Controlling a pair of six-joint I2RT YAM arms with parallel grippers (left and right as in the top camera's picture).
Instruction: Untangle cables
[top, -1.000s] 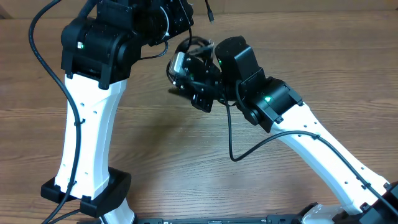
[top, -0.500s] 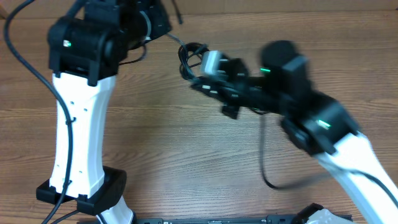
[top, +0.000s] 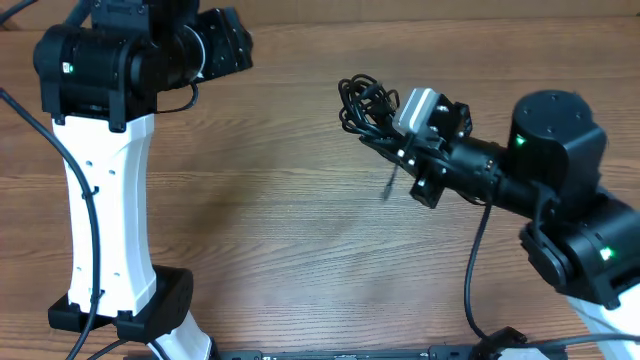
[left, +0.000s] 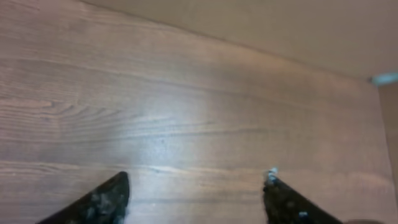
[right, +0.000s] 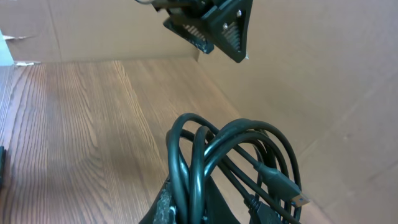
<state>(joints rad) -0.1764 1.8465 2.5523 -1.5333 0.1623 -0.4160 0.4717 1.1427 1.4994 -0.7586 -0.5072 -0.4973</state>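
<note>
The right gripper (top: 385, 135) has swung rightward, away from the left arm, carrying the cables (top: 362, 103) with it. It is clamped on the coiled bundle, held above the table (top: 280, 230). The left gripper (left: 196, 199) hangs spread apart, holding nothing. No writing is legible.

This looks like a robotics lab bench or test station rather than a home or shop. A bare wood-grain worktop (top: 280, 250) carries two white-and-black robot arms, the left arm (top: 100, 200) rising from a black clamp base near the front left corner, the right arm (top: 560, 200) reaching in from the front right corner. Plain brown cardboard sheeting (right: 323, 74) walls off the far edge of the worktop.
</note>
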